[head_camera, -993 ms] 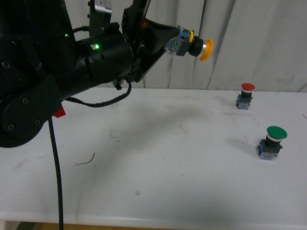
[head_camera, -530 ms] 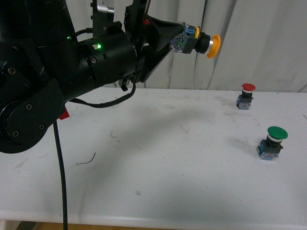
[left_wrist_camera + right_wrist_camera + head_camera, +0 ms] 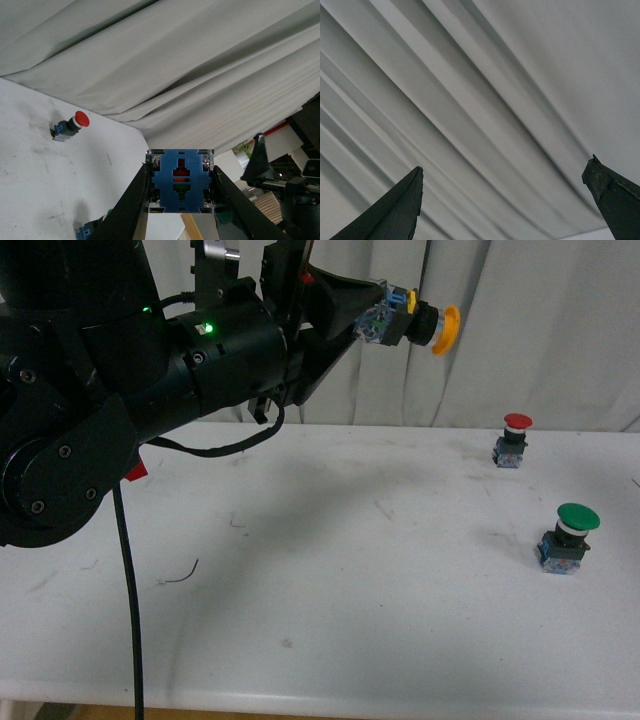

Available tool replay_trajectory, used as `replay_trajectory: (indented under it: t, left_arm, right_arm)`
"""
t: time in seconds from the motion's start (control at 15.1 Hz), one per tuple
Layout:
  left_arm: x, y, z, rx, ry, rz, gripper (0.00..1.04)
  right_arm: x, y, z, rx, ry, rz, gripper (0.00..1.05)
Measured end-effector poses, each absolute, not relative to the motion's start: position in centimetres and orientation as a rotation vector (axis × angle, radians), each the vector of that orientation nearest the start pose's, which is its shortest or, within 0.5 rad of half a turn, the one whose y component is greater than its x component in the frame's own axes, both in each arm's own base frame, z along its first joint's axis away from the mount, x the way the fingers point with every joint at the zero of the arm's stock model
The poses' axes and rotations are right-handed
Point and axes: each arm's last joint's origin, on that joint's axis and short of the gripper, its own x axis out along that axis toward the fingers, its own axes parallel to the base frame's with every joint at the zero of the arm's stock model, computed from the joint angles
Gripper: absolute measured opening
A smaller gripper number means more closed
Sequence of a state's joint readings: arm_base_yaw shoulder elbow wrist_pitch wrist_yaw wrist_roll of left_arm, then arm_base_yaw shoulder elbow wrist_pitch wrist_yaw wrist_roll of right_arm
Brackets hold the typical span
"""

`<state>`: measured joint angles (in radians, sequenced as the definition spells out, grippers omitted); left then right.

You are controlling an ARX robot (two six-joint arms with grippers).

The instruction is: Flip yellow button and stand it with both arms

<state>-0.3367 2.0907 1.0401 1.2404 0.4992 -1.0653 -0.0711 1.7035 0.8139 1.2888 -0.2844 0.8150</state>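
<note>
High above the table, my left gripper (image 3: 378,315) is shut on the yellow button (image 3: 425,325), which lies sideways with its yellow cap pointing right. In the left wrist view the button's blue block base (image 3: 180,181) fills the gap between the two black fingers (image 3: 131,202), its cap hidden behind the block. My right gripper (image 3: 505,200) is open in the right wrist view, with nothing but grey curtain between its fingertips. The front view does not show the right arm.
A red-capped button (image 3: 512,439) stands at the back right of the white table (image 3: 330,590); a green-capped one (image 3: 568,537) stands nearer, by the right edge. A black cable (image 3: 128,610) hangs down at the left. Grey curtain (image 3: 540,330) backs the table.
The left arm has lifted the yellow button a little higher and slightly to the right over the last second. The two buttons on the table have not moved.
</note>
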Motion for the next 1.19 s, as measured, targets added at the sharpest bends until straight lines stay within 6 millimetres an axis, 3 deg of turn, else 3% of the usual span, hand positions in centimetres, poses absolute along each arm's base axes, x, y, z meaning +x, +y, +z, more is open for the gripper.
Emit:
replay_trajectory:
  t: [0.13,0.26,0.4,0.73,0.93,1.19]
  left_arm:
    - [38.9,-15.1,16.8,-0.982,0.264,-0.854,0.3]
    - [38.9,-15.0,16.8,-0.982,0.261,-0.854,0.3]
    - [38.9,-14.9,16.9,-0.981,0.254,-0.854,0.3]
    - [39.0,-14.5,17.0,-0.988,0.238,-0.855,0.3]
    - [39.1,-14.3,17.2,-1.005,0.236,-0.866,0.3]
    - [39.1,-14.1,17.2,-1.006,0.239,-0.868,0.3]
  right_arm:
    - [36.0,1.0,22.0,1.003,-0.13,0.42,0.98]
    - [36.8,4.2,17.3,1.287,0.083,0.401,0.98]
    - [36.7,6.4,15.4,1.383,0.179,0.4,0.98]
    - [37.7,8.8,15.4,1.439,0.214,0.46,0.98]
    - [38.4,11.7,15.4,1.45,0.259,0.539,0.98]
    - [38.8,12.0,15.2,1.462,0.264,0.543,0.98]
